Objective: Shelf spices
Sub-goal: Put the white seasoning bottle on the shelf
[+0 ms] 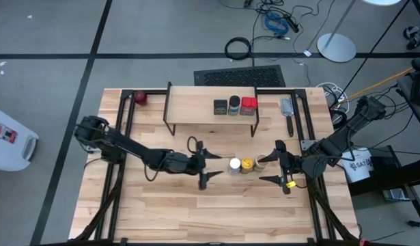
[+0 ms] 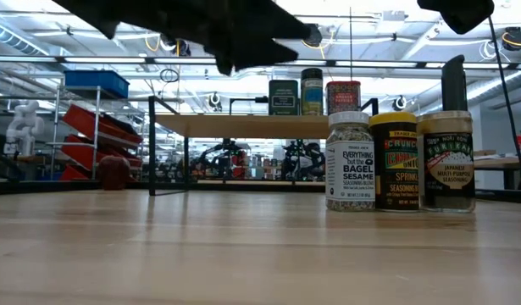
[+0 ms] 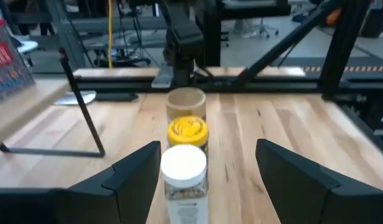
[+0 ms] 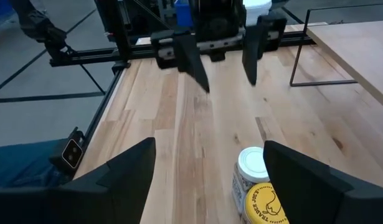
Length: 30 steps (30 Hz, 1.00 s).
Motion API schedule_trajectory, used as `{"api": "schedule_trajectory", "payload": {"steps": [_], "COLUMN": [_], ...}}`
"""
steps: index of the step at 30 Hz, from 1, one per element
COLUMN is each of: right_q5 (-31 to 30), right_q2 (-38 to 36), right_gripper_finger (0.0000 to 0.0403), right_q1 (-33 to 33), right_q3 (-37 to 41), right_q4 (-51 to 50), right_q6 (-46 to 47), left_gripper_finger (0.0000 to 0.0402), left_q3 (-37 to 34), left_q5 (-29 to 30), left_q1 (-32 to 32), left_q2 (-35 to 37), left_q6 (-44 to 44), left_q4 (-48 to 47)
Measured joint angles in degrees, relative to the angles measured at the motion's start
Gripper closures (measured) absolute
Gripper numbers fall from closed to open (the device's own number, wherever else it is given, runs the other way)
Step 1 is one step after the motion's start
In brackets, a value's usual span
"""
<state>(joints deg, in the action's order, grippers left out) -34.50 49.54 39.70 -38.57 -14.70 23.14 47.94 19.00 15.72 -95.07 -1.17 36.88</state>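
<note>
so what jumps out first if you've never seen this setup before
A tight row of three spice jars stands mid-table: the white-capped jar, the yellow-topped jar and the tan-topped jar. The open left gripper and open right gripper face them from either side, holding nothing. Behind, the shelf already carries a dark tin, a dark jar and the red square tin.

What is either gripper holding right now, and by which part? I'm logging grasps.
Nothing is held. The left gripper and right gripper both stand open, flanking the three jars on the table.
</note>
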Motion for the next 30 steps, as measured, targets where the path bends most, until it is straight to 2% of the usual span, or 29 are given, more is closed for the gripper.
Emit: {"api": "schedule_trajectory", "payload": {"steps": [3, 12, 21, 30], "right_q5": [0.0, 0.1, 0.1, 0.0], "right_q2": [0.0, 0.0, 0.0, 0.0], "right_gripper_finger": [0.0117, 0.0117, 0.0117, 0.0117], "right_q1": [0.0, 0.0, 0.0, 0.0], "right_q3": [0.0, 0.0, 0.0, 0.0], "right_q4": [0.0, 0.1, -0.1, -0.4], "right_q6": [0.0, 0.2, 0.1, 0.0], "left_gripper_finger": [0.0122, 0.0055, 0.0052, 0.0052], "left_q3": [1.2, 5.2, 9.0, 9.0], "left_q5": [-0.4, -0.5, -1.5, -1.7], "left_q1": [-0.1, -2.1, -4.5, -5.3], "left_q2": [-2.7, -8.9, -14.0, -14.9], "left_q6": [0.0, -1.7, -3.0, -3.1], "left_q4": [-0.1, -0.1, -2.1, -1.3]}}
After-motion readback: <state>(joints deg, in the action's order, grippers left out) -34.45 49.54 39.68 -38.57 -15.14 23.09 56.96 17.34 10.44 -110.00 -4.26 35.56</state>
